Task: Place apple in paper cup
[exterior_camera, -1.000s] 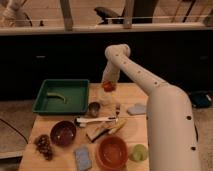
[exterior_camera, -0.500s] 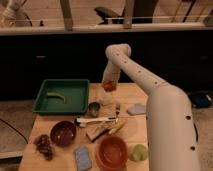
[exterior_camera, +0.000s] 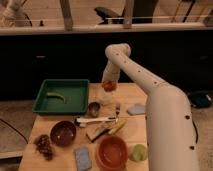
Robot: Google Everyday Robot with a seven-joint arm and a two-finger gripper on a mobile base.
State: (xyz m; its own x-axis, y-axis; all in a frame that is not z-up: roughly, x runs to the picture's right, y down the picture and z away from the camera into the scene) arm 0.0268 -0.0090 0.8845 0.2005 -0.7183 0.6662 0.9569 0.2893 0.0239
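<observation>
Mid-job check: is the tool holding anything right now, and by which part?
The tool, over the far middle of the table, holds the apple, gripped from above around its upper sides. The exact contact spots cannot be told.

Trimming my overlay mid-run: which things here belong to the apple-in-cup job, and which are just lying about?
Job: apple, at the gripper over the far part of the table; paper cup, below and nearer the camera.

Lying about: metal cup, green tray, purple bowl, orange bowl, grapes, blue sponge.
</observation>
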